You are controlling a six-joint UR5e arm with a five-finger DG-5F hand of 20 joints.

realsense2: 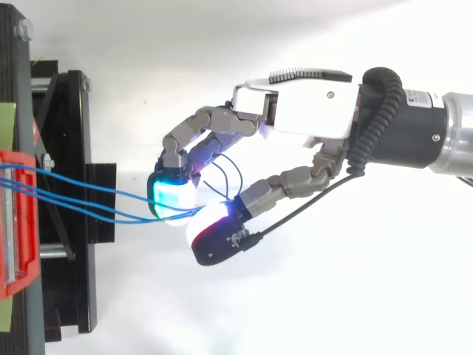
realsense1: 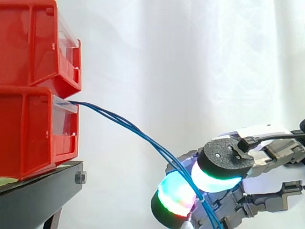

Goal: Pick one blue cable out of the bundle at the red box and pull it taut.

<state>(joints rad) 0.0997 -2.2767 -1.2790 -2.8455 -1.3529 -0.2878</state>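
The thin blue cables [realsense1: 128, 125] leave the front of the lower red plastic bin [realsense1: 28, 133] at the left of the side view. They run as a loose bundle of several strands down towards the lower right and bow gently, so I judge them not yet taut.

The main risk is that more than one strand is caught. In both views the strands converge on one spot between the pads, and no single strand looks separated from the rest. A pull from here would likely drag the whole bundle rather than one cable. A second risk is slipping: the strands are thin and smooth against thick rounded pads, so a light pinch may let them slide out as tension rises.

The robot hand [realsense2: 295, 111] is closed in a pinch on the cables. The fingers are curled, and a cyan-glowing pad [realsense2: 174, 194] faces the black-capped thumb pad [realsense1: 221, 164]. The strands pass between them and hang out below, at the bottom edge of the side view. The pinch point lies well apart from the bin, right of it and lower.

An upper red plastic bin [realsense1: 33, 43] sits stacked on the lower one. Both rest on a black metal stand [realsense1: 38, 195], with a white curtain [realsense1: 190, 62] behind.
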